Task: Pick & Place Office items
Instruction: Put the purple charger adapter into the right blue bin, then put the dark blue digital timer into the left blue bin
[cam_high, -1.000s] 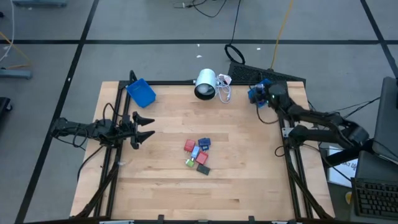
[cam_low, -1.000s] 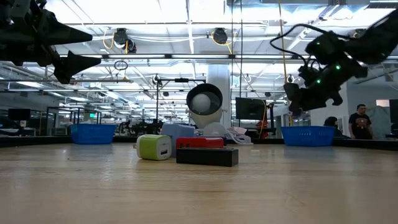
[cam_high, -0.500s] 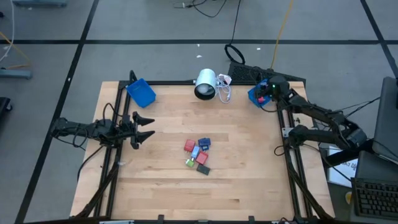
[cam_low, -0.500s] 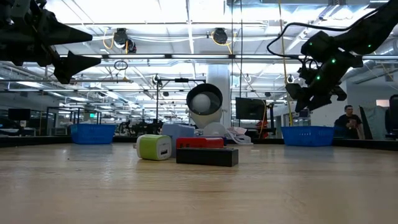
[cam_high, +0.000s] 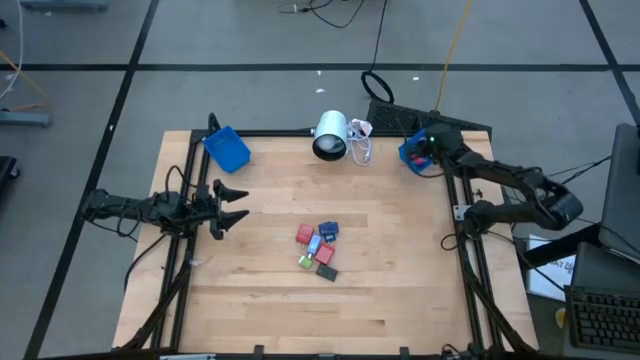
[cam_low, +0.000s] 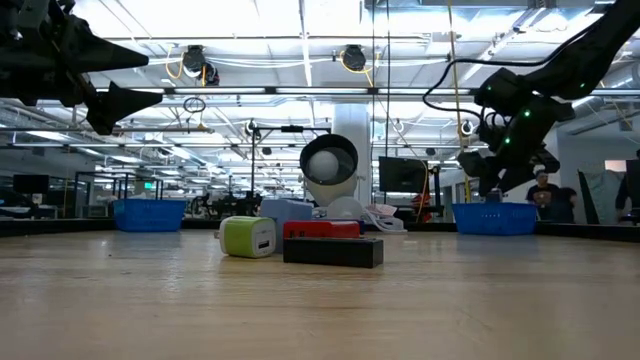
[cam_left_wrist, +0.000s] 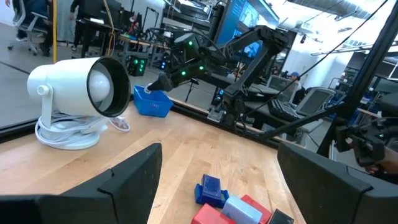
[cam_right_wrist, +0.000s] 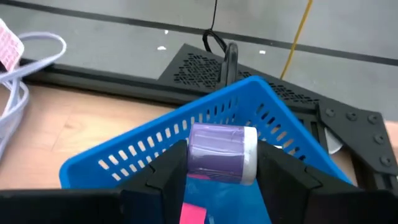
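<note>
The office items (cam_high: 318, 248) lie in a small heap at the table's middle: red, blue, green and dark blocks, also seen in the low view (cam_low: 300, 240). My right gripper (cam_right_wrist: 214, 163) hangs over the blue bin (cam_right_wrist: 205, 124) at the far right corner (cam_high: 412, 152), shut on a purple piece with a white end (cam_right_wrist: 221, 151). My left gripper (cam_high: 235, 203) waits open at the left edge, pointing level toward the heap. My right gripper pinches the purple piece between its two fingers, one on the purple end (cam_right_wrist: 191, 155) and one at the white end (cam_right_wrist: 251, 155). The fingers slant down from the table's right side. The piece lies level across the gap, lifted clear above the bin.
A white lamp-like cylinder (cam_high: 331, 136) with its cable stands at the far edge's middle. A second blue bin (cam_high: 227, 148) sits at the far left corner. Something pink (cam_right_wrist: 193, 213) lies inside the right bin. Bare wood surrounds the heap.
My right arm has lowered a little over the blue bin at the far right corner, and its gripper has tipped further downward over the bin with the purple piece between its fingers.
</note>
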